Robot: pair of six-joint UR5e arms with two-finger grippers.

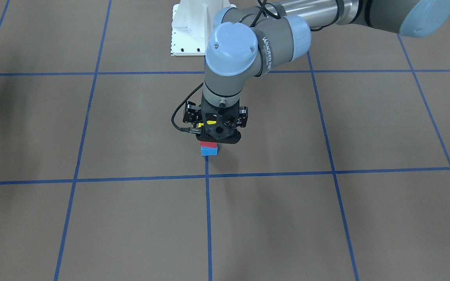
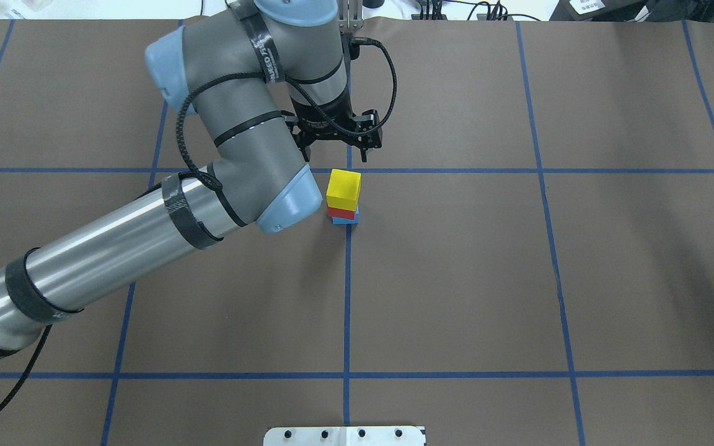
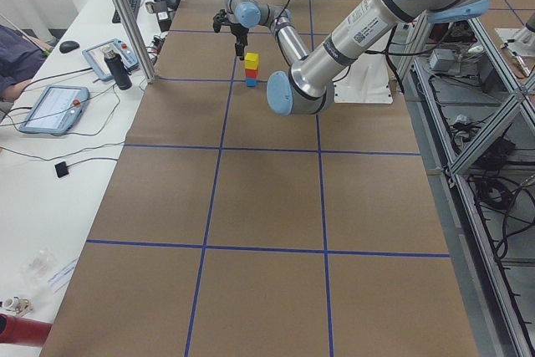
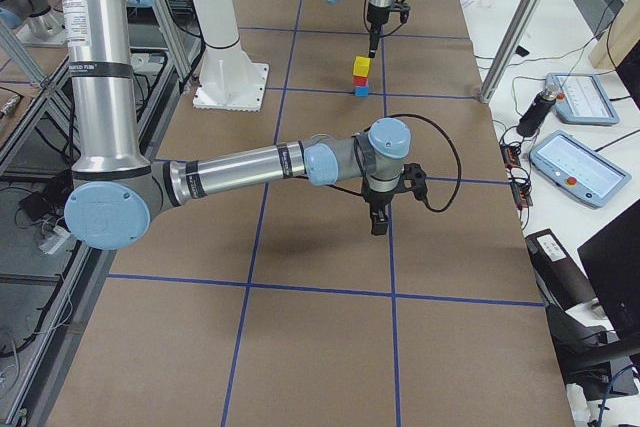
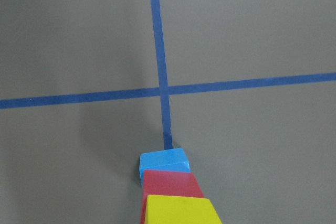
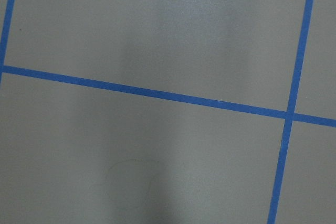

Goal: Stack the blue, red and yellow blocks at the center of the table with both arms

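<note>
Looking first at the left claw (image 2: 334, 153): spread, pinching nothing, raised and hanging just beyond the tower on the operators' side (away from the robot's base). Could go wrong on the way out: if drawn straight back toward the base without rising, likely to catch the yellow block (image 2: 343, 189) with a finger or the wrist and tip all three over. Safer to lift clear before swinging home.

Moving outward to the tower itself: yellow on top, red block (image 1: 208, 144) in the middle, blue block (image 1: 208, 151) at the bottom. Upright, faces roughly flush, no lean worth noting. Seated on a blue tape line of the counter (image 2: 518, 279), just beside the central tape crossing (image 5: 163, 91). Smooth, light-looking cubes, so probably quick to slide at a nudge.

Farther off, well apart from everything, the right claw (image 4: 378, 219): cannot tell whether spread or pressed together.
</note>
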